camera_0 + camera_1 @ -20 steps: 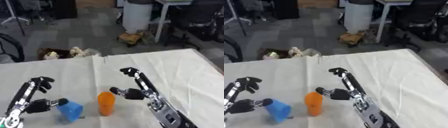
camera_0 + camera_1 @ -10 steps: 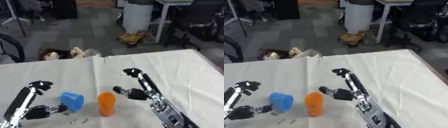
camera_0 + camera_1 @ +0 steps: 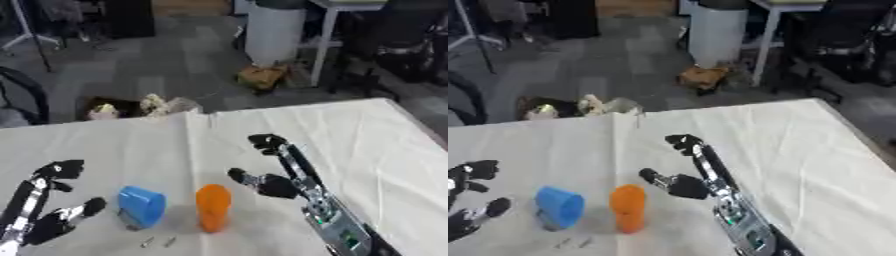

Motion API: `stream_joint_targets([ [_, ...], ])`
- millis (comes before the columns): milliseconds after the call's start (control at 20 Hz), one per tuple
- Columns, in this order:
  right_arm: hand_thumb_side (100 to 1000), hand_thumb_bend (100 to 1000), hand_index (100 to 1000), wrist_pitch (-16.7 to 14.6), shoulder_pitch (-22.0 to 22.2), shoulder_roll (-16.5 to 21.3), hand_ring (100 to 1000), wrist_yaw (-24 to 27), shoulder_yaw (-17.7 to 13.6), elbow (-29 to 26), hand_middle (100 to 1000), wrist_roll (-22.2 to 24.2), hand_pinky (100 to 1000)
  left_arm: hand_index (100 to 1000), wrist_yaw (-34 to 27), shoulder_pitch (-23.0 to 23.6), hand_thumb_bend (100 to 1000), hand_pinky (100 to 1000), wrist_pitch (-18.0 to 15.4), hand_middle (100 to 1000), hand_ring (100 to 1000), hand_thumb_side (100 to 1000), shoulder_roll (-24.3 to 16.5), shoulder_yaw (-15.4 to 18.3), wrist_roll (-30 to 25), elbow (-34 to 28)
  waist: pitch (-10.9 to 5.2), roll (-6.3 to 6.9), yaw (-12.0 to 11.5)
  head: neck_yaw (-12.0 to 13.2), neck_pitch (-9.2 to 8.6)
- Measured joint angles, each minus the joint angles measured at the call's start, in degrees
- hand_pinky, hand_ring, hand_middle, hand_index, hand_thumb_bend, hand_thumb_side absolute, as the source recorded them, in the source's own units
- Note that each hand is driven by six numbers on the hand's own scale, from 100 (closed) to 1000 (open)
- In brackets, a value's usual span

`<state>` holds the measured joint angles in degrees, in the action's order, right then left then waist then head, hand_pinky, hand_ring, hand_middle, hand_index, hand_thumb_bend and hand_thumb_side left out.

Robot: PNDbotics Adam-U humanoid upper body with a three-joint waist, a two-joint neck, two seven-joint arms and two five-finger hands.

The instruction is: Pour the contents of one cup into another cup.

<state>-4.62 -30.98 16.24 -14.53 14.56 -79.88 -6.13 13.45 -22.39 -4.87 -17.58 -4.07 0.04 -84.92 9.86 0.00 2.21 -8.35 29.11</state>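
Observation:
An orange cup [image 3: 213, 206] stands upright on the white cloth. Just left of it is a blue cup [image 3: 141, 205], tipped over on its side. Two small pale bits [image 3: 157, 242] lie on the cloth in front of the blue cup. My left hand [image 3: 51, 224] is open, left of the blue cup and apart from it. At the right of the orange cup my right hand [image 3: 278, 184] is open, thumb pointing toward the cup, touching nothing.
The white cloth [image 3: 376, 145] covers the table, with a fold line [image 3: 187, 145] running down its middle. Beyond the far edge are a grey bin [image 3: 276, 32], a cardboard box [image 3: 262, 76] and bags [image 3: 140, 106] on the floor.
My left hand has let go of the blue cup and drawn away to the left. The blue cup now rests on the cloth, and small bits lie in front of it.

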Motion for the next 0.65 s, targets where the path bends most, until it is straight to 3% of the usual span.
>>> stream_joint_targets([
  [350,559,630,835,0.31,2.29,1.84,784,2.59,-1.59,-3.34,753,0.82,771,834,-4.36,2.96,1000,638,0.75,722,755,824,-0.23,2.36,-1.95,-1.91,0.03,-0.13,0.14,0.86,0.1],
  [650,562,618,833,0.83,4.36,2.95,787,4.12,-3.77,-5.65,755,0.19,774,821,-4.55,4.66,1000,641,1.49,725,758,897,0.21,3.94,-1.09,-2.82,0.71,-0.13,-0.21,3.03,2.08],
])
